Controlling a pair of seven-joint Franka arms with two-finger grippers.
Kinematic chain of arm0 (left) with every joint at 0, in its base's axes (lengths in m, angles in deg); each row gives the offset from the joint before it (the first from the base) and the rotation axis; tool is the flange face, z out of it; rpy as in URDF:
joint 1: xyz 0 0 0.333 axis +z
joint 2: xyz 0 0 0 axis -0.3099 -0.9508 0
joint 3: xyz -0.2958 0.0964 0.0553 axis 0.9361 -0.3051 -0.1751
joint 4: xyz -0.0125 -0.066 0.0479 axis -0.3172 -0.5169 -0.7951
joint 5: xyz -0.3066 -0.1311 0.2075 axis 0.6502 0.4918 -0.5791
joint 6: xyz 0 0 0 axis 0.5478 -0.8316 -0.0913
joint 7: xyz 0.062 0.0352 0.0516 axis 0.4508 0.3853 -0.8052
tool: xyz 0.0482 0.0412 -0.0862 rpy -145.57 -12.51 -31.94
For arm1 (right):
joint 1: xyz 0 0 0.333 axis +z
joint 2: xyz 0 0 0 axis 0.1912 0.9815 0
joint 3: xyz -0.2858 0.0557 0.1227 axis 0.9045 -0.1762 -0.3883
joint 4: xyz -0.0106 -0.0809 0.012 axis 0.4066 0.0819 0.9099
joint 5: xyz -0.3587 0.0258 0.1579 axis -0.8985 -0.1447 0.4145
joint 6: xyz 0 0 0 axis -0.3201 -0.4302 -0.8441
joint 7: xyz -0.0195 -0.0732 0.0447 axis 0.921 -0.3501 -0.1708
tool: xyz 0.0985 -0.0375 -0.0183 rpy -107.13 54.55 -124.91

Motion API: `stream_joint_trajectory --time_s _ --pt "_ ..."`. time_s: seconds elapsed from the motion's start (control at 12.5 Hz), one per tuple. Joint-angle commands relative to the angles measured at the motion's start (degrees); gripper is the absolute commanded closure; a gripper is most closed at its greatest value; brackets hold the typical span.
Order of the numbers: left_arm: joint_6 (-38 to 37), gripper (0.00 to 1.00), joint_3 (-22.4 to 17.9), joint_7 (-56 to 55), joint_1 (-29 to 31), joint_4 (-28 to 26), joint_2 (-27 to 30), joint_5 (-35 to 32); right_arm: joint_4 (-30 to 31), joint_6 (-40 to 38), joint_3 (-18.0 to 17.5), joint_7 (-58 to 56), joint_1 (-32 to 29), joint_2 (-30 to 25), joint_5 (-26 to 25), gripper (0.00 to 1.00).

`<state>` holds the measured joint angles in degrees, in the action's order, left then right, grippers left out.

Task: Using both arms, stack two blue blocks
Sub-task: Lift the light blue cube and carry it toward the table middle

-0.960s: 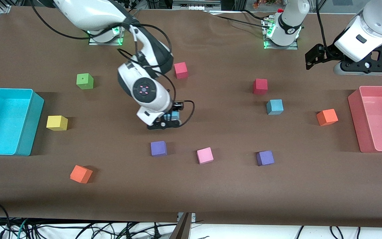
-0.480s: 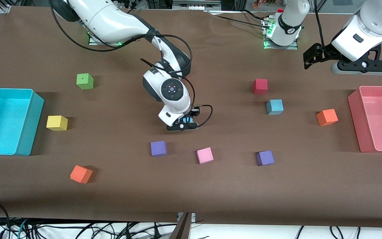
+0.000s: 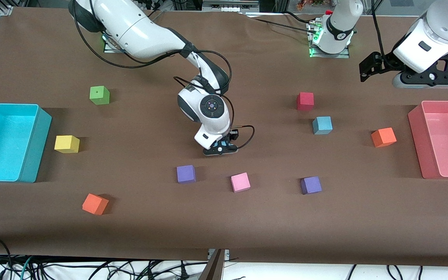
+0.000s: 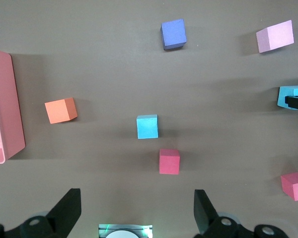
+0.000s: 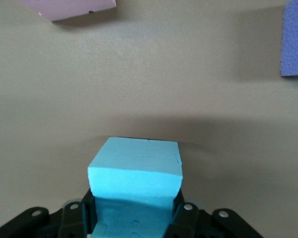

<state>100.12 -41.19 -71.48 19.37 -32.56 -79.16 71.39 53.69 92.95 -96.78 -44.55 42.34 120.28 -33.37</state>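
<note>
My right end effector (image 3: pixel 221 149) is clamped on a blue block (image 5: pixel 135 174), carried above the bare brown tabletop (image 3: pixel 247 225) around the middle of the table. In the right wrist view the cube sits between my two fingers (image 5: pixel 77 214), its top face clear of them, with open tabletop under it. Below it, nearer the front camera, lie a pink cube (image 3: pixel 240 182) and a purple cube (image 3: pixel 186 174), each resting flat on the tabletop and apart from each other.

The second blue block (image 3: pixel 322 125) rests on the tabletop toward my left arm's end, just nearer the camera than a red cube (image 3: pixel 305 101) and not touching it. An orange cube (image 3: pixel 383 137) lies between that blue block and the pink bin (image 3: pixel 414 132) at the left arm's end. Another purple cube (image 3: pixel 311 185) sits nearer the camera than the blue block.

My left end effector (image 3: pixel 377 64) waits with its fingers (image 4: pixel 68 210) spread wide and nothing between them, up over the tabletop near its own base; its wrist view looks down on the resting blue block, the red cube and the orange cube.

Toward the right arm's end are a green cube (image 3: pixel 99 95), a yellow cube (image 3: pixel 67 144) beside the cyan bin (image 3: pixel 33 155), and a second orange cube (image 3: pixel 95 203) nearest the camera.
</note>
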Motion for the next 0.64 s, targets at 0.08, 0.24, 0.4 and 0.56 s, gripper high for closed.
stream_joint_trajectory --time_s 0.08,0.24,0.4,0.56 --pt "0.89 0.00 -0.54 0.34 0.18 -0.17 -0.05 -1.63 -2.01 1.21 0.32 1.14 0.41 1.63 -1.19 0.01" --pt "3.17 0.00 -0.46 0.34 0.18 -2.18 0.38 -3.38 -2.01 1.48 0.32 0.71 0.15 1.46 -1.19 0.00" --pt "5.45 0.00 -0.55 0.34 0.35 -5.16 0.65 -3.66 -2.00 1.48 0.32 0.62 -0.20 1.02 -1.10 0.00" --pt "8.18 0.00 -0.55 0.34 0.53 -8.59 0.65 -3.83 -0.96 0.87 0.32 -0.61 -0.56 -1.87 -0.92 0.00"
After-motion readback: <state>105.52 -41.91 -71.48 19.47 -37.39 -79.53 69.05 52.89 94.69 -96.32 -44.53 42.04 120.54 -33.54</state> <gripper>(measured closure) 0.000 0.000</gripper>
